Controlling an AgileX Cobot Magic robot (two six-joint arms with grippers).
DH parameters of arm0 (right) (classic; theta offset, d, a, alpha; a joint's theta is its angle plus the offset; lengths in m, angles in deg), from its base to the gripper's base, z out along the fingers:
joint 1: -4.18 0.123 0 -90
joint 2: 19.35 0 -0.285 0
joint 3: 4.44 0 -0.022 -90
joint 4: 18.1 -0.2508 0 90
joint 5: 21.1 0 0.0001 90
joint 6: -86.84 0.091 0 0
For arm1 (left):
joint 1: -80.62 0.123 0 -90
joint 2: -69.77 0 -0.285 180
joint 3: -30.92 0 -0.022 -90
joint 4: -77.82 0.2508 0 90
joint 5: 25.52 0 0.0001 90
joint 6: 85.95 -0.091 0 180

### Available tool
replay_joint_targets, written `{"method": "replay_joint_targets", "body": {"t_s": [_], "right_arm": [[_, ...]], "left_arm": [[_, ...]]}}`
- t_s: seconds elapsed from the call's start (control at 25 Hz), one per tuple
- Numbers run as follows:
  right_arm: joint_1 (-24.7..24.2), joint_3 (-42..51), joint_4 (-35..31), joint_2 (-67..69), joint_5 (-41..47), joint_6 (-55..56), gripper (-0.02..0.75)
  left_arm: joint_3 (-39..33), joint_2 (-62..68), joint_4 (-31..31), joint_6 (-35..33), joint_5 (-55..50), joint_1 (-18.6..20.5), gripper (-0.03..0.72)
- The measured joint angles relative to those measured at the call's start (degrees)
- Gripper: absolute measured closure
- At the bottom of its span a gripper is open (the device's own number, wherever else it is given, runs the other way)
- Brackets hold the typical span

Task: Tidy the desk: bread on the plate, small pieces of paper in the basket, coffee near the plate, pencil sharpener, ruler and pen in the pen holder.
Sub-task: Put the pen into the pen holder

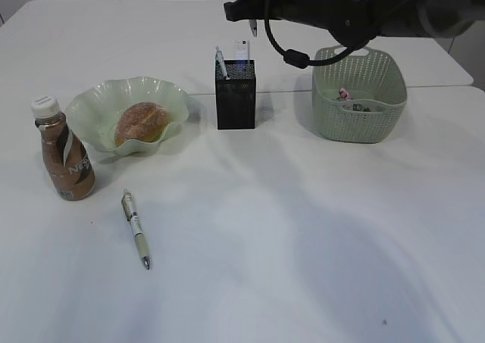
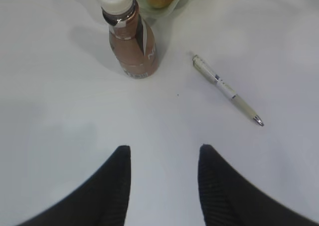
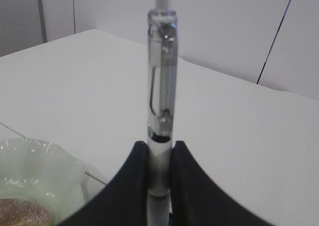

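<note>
White tabletop [image 1: 303,229] before pale wall panels. Toward the left edge: a green plate [image 1: 98,112] holding bread [image 1: 141,123], a coffee bottle [image 1: 64,159] just beside it, and a pen [image 1: 136,229] lying loose nearer the front edge. A black pen holder [image 1: 236,95] stands mid-table; a green basket [image 1: 359,93] with paper scraps sits toward the right edge. The right gripper [image 3: 160,158] — reaching in from the far right corner above the holder — has its jaws clamped on a second pen [image 3: 161,111], held upright. The left gripper [image 2: 164,158] hovers over bare surface near the front edge, jaws apart.
</note>
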Motion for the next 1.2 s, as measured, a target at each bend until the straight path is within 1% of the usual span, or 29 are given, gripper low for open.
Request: {"method": "replay_joint_targets", "body": {"t_s": [0.16,0.4,0.48,0.64,0.96,1.2], "right_arm": [[-0.99,1.01,-0.85,0.77,-5.72,0.47,0.636],[-1.03,1.01,-0.98,2.68,-12.33,0.47,0.636],[-1.03,1.01,-1.13,3.80,-15.80,0.47,0.636],[-1.03,0.30,-2.60,6.65,-18.68,0.47,0.636],[-1.03,-4.65,-4.90,11.62,-18.81,0.50,0.636],[-1.03,-5.56,-5.39,13.37,-17.92,0.59,0.636]], "left_arm": [[0.00,0.00,0.09,0.00,1.40,0.00,0.378],[0.00,0.00,0.13,0.00,2.61,0.00,0.383],[0.00,0.00,0.22,0.00,2.73,0.00,0.385],[0.00,0.00,0.22,0.00,2.84,0.00,0.386],[0.00,0.00,0.22,0.00,3.33,0.00,0.403],[0.00,0.00,0.22,0.00,4.21,0.00,0.404]]}}
